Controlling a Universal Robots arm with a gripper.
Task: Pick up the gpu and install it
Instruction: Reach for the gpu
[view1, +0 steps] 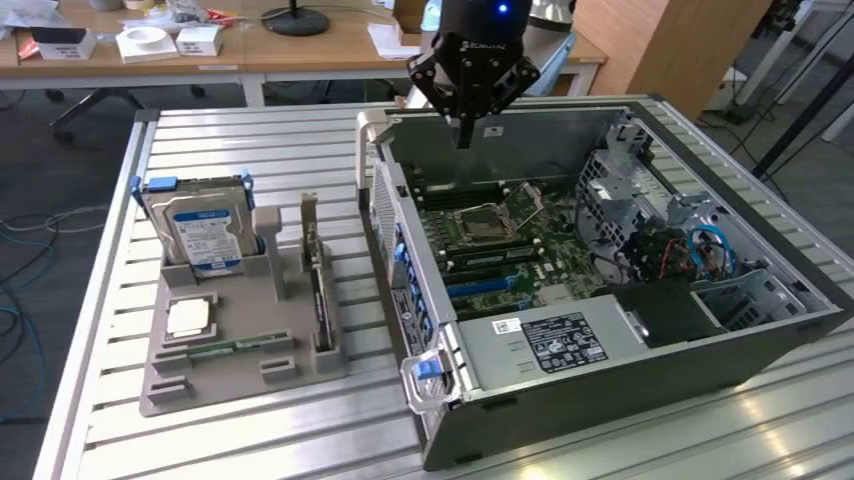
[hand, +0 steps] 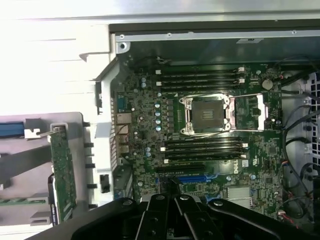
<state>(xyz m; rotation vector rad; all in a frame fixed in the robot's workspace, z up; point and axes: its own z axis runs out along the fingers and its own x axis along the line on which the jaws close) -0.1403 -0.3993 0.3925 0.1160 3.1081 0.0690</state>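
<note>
The gpu (view1: 316, 285), that thin dark rectangular card with the grey metal end bracket (hand: 37, 132), is parked on its edge in a slot of the grey plastic parts holder (view1: 240, 385). It's well apart from the black gripper (view1: 465, 136), so nothing's picked up yet. In the exterior view we get the card edge-on, so its face is basically hidden. The wrist view gives us a greenish board side (hand: 63, 172), and one end of it runs behind the gripper's black housing.

In the exterior view the arm above the gripper is cut off by the frame edge. As far as we can make out, the two fingers (hand: 161, 215) are pinched together with nothing between them.

The gripper hangs near the far wall of the open grey computer case (view1: 641, 400), over the green motherboard (view1: 514, 245), touching nothing. Closest underneath are the dark RAM slots (hand: 200, 77) and the square silver CPU socket (hand: 207, 114).

Further out, the holder also has the silver hard drive with the blue label (view1: 200, 235) standing upright, to the exterior view's left of the gpu, and a narrow green RAM stick (view1: 230, 347) lying flat. It all sits on a slatted aluminium table (view1: 267, 150).
</note>
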